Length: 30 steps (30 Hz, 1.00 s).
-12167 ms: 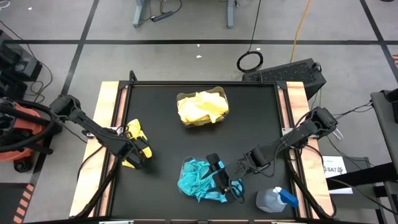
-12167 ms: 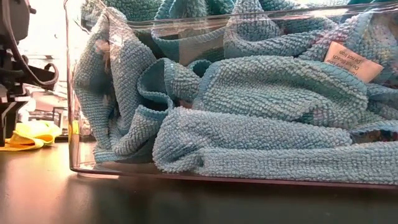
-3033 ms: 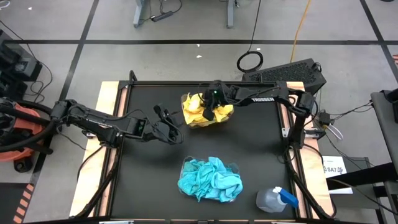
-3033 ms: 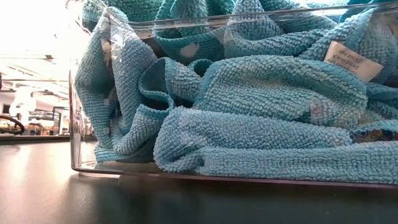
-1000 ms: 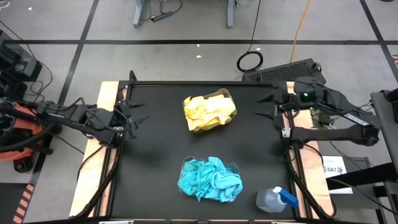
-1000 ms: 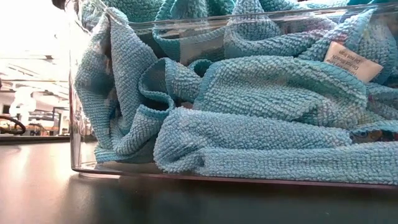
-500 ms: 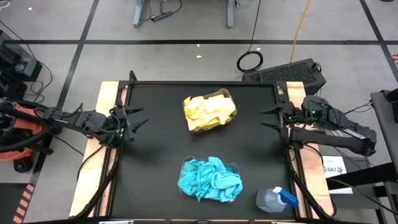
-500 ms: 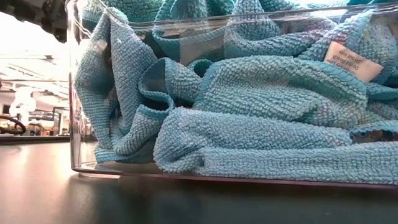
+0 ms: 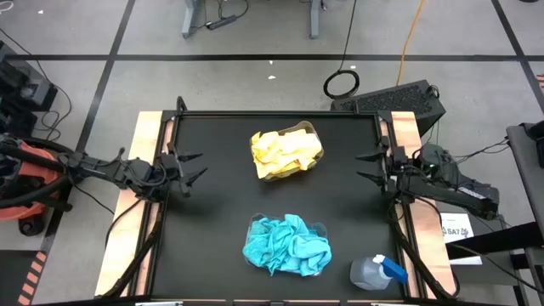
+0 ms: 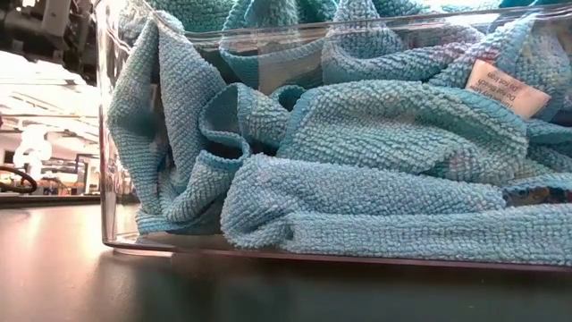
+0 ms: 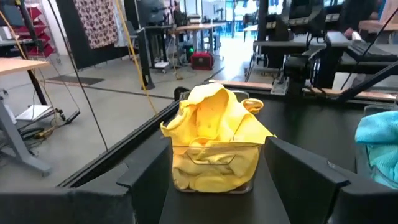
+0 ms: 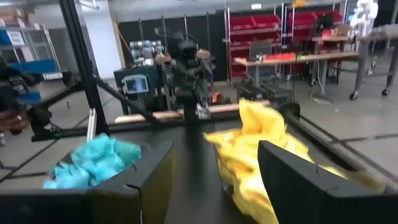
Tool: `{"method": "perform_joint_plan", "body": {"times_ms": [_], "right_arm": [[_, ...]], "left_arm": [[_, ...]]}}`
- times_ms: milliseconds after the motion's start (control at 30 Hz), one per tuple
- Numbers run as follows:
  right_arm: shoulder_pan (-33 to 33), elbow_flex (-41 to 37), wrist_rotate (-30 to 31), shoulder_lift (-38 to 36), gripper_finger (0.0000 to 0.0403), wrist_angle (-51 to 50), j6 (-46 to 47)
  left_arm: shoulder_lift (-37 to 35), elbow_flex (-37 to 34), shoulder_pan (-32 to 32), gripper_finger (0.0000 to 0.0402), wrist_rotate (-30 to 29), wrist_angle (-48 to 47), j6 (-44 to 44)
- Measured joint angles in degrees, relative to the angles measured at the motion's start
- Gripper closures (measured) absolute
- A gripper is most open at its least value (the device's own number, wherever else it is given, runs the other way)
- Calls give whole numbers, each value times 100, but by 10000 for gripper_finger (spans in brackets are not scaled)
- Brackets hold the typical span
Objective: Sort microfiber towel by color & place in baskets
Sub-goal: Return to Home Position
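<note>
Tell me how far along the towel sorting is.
Sorting looks done: yellow towels fill the far basket, turquoise towels the near basket. Nothing in hand: the left gripper and right gripper sit open and empty at the table's sides. Left: no loose cloth visible.

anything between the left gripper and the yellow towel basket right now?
Nothing visible. The left gripper, open at the table's left edge, faces the yellow towel basket across bare black tabletop. The blue towel basket sits off that line.
</note>
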Motion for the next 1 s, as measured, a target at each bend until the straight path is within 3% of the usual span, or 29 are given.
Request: {"method": "perform_joint_plan", "body": {"times_ms": [267, 500, 1000], "right_arm": [[0, -1086, 19, -337, 184, 744, 127], [0, -1671, 17, -334, 184, 1449, 65], [39, -1880, 12, -332, 184, 1625, -124]], "left_arm": [[-192, -672, 2, 142, 3, 810, 271], [-352, -1023, 2, 142, 3, 971, 306], [-733, -1371, 7, 142, -62, 1428, 765]]}}
